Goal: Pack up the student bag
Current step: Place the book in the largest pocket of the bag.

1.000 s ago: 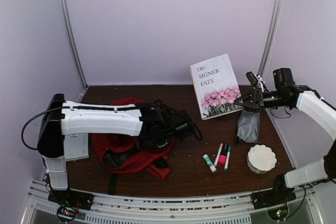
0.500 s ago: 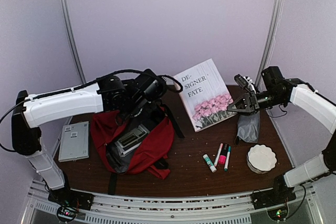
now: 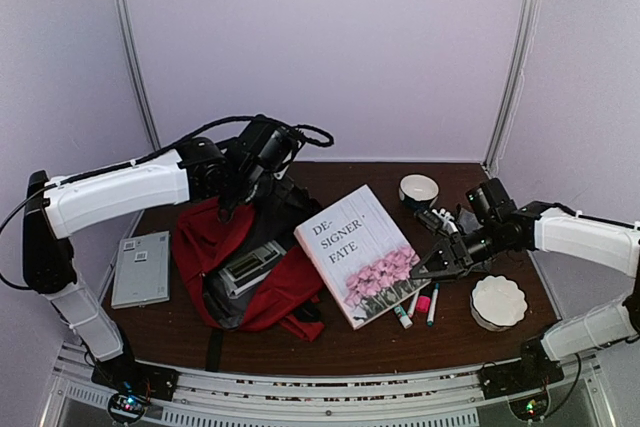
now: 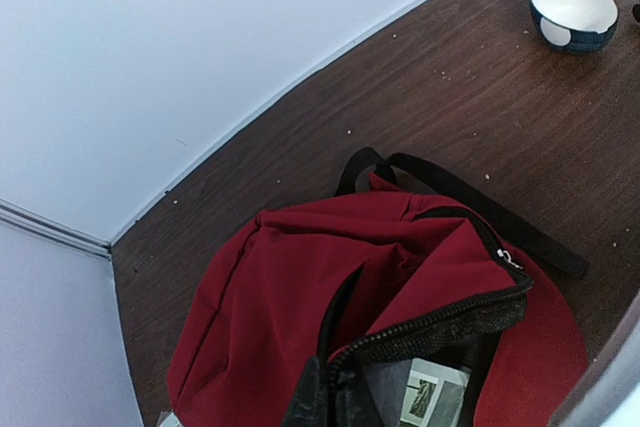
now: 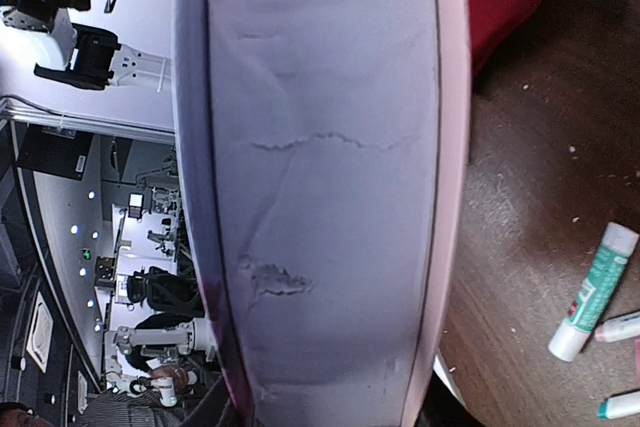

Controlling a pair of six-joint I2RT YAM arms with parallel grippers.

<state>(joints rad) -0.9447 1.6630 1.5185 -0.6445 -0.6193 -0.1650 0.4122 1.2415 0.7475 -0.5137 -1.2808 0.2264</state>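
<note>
1. Top external view: the student bag point(image 3: 215, 247) lies on the table point(image 3: 330, 342) left of centre, its zip mouth gaping up and towards the middle. A flat printed item point(image 3: 250, 265) already shows inside.
2. Left wrist view: my left gripper point(image 4: 325, 402) is pinched shut on the zipped rim of the bag's mouth, holding that edge up so the opening stays wide.
3. My right gripper point(image 3: 432, 269) clamps the lower right edge of the book point(image 3: 355, 247), which hangs tilted just beside the bag's mouth, its near corner over the red fabric. In the right wrist view the book's spine fills the middle of the frame, and I can see my own fingertips at the bottom, on either side of it.
4. I judge the step in hand to be loading the book; it is not yet in.
5. Next I would need to swing the book's leading corner under the raised rim and slide it in flat beside the lining, keeping the left pinch firm so the mouth does not collapse.
6. Lying further out, the glue stick point(image 3: 400, 315), markers point(image 3: 430, 303) and white dish point(image 3: 498, 300) are unpacked.
</note>
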